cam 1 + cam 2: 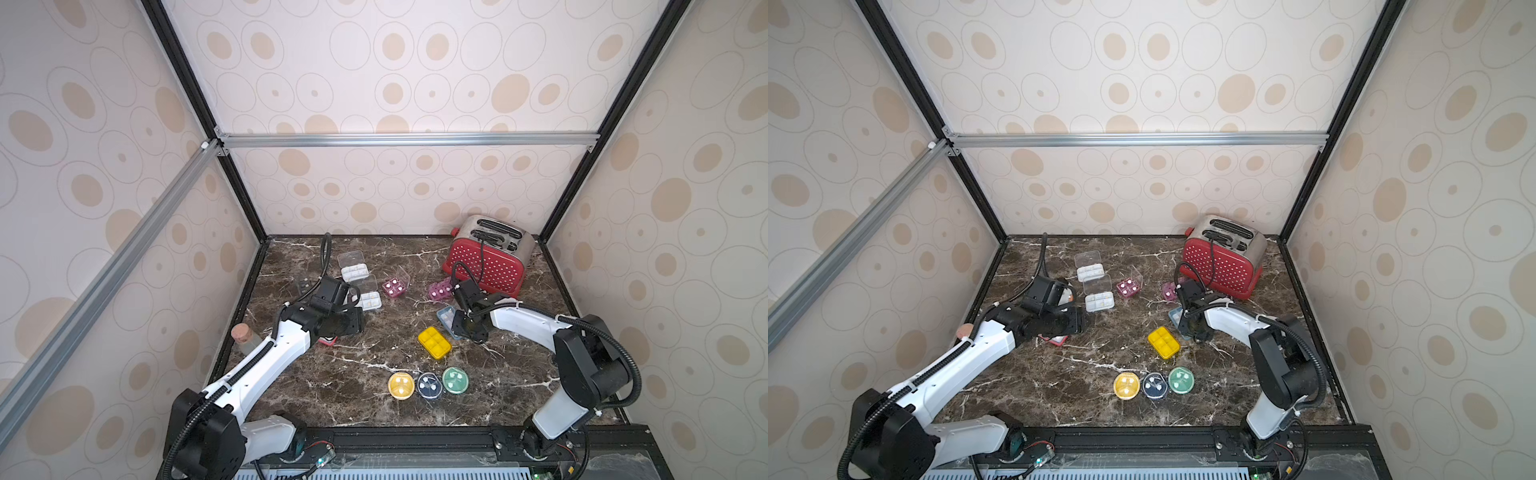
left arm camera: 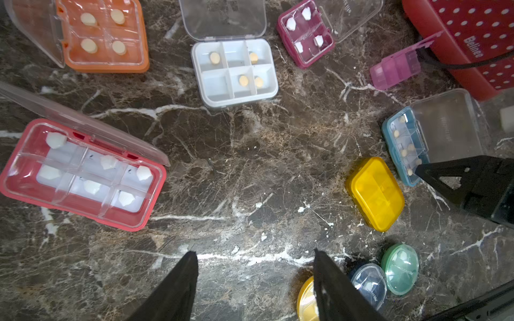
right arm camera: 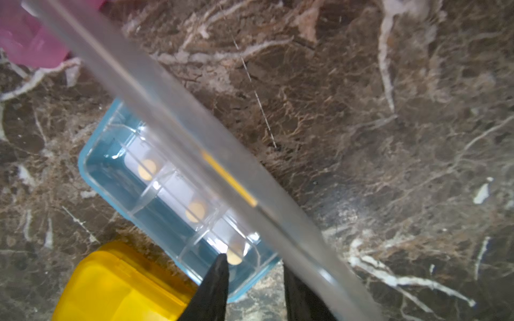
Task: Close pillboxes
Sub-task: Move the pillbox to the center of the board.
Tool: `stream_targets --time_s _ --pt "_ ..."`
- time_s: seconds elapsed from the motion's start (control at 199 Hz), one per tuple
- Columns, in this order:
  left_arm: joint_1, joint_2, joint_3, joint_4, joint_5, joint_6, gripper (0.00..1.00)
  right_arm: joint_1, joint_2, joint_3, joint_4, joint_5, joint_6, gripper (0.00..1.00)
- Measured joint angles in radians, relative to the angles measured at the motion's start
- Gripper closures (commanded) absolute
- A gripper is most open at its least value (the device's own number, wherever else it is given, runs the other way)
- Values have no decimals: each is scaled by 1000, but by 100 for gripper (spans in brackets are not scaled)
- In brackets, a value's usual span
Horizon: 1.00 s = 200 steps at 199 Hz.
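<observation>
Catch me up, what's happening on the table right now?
The right gripper is at one end of the blue pillbox, whose clear lid stands raised; whether it is pinching that lid is unclear. The left gripper hovers open over bare marble, holding nothing. The yellow rectangular pillbox and the three round pillboxes look shut. The red pillbox, orange pillbox, white pillbox and magenta pillbox lie open with pills showing.

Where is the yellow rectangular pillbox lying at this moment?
In a top view the yellow pillbox lies on the table, right of centre, close beside the open blue pillbox and behind the row of three round pillboxes.
</observation>
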Motion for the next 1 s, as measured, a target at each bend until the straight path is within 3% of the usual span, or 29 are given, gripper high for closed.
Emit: stream_targets --time_s 0.562,1.004 --pt "0 -1 2 -24 -20 0 34 2 59 56 -12 23 -26 78" --pt "0 8 27 -32 -19 0 34 55 169 217 -131 16 -170 78"
